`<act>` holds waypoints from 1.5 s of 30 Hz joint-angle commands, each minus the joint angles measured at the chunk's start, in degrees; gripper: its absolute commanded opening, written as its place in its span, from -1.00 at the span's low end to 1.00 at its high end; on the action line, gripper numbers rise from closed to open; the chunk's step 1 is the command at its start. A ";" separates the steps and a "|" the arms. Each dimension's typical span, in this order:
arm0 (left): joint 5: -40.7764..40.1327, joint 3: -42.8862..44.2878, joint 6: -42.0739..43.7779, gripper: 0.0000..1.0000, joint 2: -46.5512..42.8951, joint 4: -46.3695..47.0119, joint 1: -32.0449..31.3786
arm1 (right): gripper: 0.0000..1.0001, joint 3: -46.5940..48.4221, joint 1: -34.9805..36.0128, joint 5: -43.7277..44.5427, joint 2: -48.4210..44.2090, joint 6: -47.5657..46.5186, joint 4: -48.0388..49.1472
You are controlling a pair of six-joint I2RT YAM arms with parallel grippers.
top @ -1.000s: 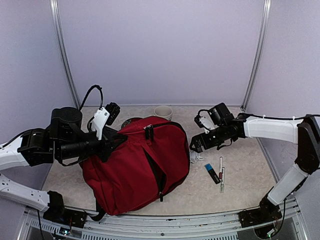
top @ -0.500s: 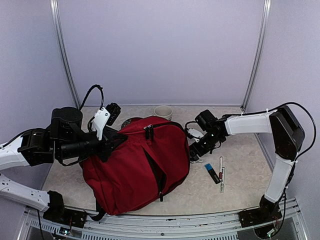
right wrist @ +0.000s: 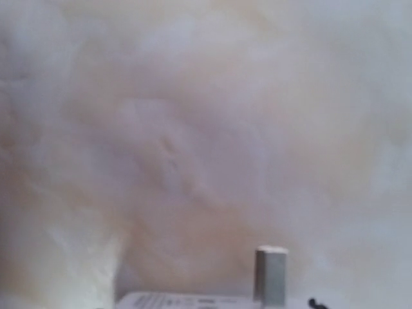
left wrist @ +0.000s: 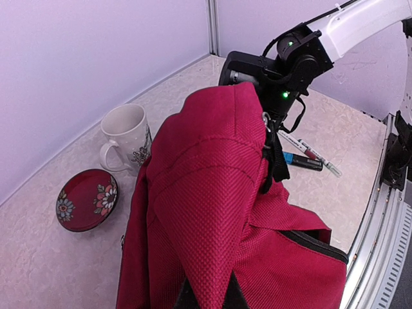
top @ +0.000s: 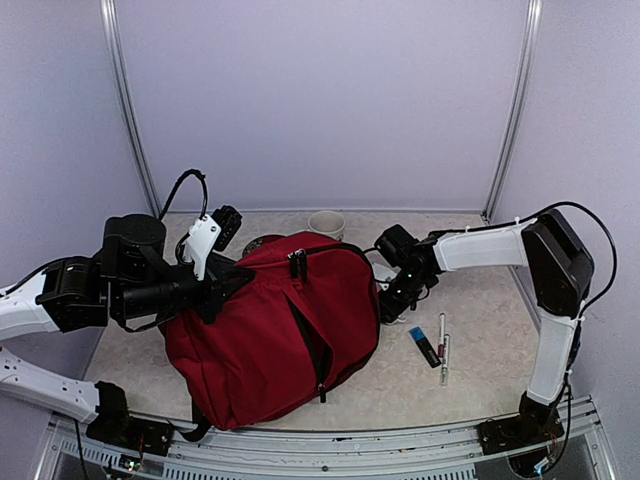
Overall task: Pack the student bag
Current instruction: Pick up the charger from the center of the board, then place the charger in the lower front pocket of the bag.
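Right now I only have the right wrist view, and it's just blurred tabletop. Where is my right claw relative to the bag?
Observer: The right claw is down low against the right side of the student bag, close to the table.
Operator: Anything loose near it?
Observer: Two pens and a small blue-and-black item lie on the table just right of it, clear of the bag.
Operator: What's the left side doing?
Observer: The left claw is shut on a fold of the bag's red fabric, and that fold stands raised.
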 commanded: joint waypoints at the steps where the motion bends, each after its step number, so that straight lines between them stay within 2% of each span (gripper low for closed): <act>1: -1.48 1.90 0.81 -1.00 -1.04 8.39 0.19 | -0.33 -0.84 0.39 3.23 -8.04 2.85 -1.87; 7: -1.52 1.49 0.55 -1.00 -0.90 8.66 0.44 | -0.41 -2.54 1.70 4.26 -20.83 6.66 -4.56; 11: -1.49 1.40 0.22 -1.00 -0.73 8.70 0.86 | -0.43 -4.38 10.41 0.07 -30.18 3.28 -3.08; 14: -1.33 1.30 0.11 -1.00 -0.71 8.84 1.08 | -0.44 -8.94 17.50 -11.14 -36.37 0.74 6.57; 17: -1.15 1.18 0.02 -1.00 -0.77 8.95 1.40 | -0.44 -15.16 20.92 -20.82 -39.53 0.43 17.91; 24: -0.80 0.97 -0.15 -1.00 -1.34 8.46 1.82 | -0.48 -21.57 24.11 -27.29 -36.70 -2.29 35.07; 28: 0.84 0.98 -0.07 -1.00 -1.22 8.63 2.64 | -0.49 -21.68 25.31 -23.05 -32.17 -6.93 35.99; 31: 3.05 1.35 0.48 -1.00 -0.81 8.68 3.26 | -0.50 -21.02 26.20 -15.71 -29.74 -11.31 34.92; 37: 5.91 1.41 0.95 -1.00 0.02 8.47 3.88 | -0.51 -21.64 27.90 -3.09 -26.86 -23.22 39.53; 45: 6.97 0.89 0.59 -1.00 0.35 8.89 4.57 | -0.51 -17.54 31.11 -6.69 -21.76 -25.69 39.53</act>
